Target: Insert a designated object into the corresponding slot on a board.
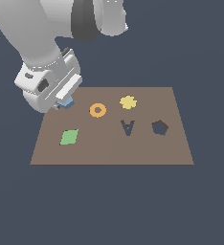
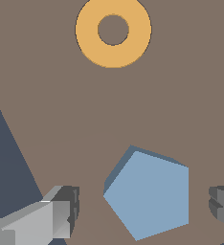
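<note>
**Gripper low over the blue pentagon, fingers apart on both sides**

While you look at the exterior view, you see the white arm coming down from the top of the exterior view's left, and its gripper (image 1: 62, 103) is low over the far corner of the brown board (image 1: 109, 153) on that side. Under the gripper only a small part of the light-blue pentagon block (image 1: 66, 101) shows; the rest is hidden by the hand. Just beside it, toward the exterior view's right, lies the orange ring (image 1: 98, 110), and further on the yellow flower shape (image 1: 128, 101). The green diamond (image 1: 69, 137) lies nearer to the camera than the block. The dark letter-A cutout (image 1: 128, 128) is near the middle of the board, and the pentagon slot (image 1: 160, 127), dark all through, is well apart from the block, toward the exterior view's right.

In the wrist view you see the block (image 2: 150, 194) lying flat on the board (image 2: 47, 95), between the two fingers (image 2: 61, 210) of the gripper (image 2: 145, 210). The fingers stand apart, one on each side, and there is a gap of board between each finger and the block, so nothing is gripped. The ring (image 2: 85, 43) lies on the board near the block, not touching it
</note>
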{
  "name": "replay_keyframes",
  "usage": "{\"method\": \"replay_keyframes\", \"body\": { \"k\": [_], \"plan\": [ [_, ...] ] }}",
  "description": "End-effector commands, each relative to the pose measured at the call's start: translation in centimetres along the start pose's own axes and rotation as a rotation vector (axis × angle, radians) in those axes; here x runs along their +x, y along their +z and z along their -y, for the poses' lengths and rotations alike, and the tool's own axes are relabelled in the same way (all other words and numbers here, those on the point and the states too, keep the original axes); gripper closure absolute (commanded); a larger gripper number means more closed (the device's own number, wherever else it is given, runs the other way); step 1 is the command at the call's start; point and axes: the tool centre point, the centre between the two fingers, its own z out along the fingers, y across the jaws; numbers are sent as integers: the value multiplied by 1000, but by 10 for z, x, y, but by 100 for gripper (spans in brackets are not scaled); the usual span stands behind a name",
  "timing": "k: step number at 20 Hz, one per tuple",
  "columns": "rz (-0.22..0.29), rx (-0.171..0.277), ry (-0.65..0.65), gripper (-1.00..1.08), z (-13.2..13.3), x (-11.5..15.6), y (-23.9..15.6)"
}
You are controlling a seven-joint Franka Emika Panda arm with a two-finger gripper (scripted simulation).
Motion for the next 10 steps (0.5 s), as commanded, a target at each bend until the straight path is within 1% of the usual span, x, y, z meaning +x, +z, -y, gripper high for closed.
{"method": "replay_keyframes", "body": {
  "k": [1,5,10],
  "plan": [
    [0,0,-7,-92,-1,-1,0],
    [0,0,-3,-92,-1,0,3],
    [0,0,-6,-92,-1,0,17]
  ]
}}
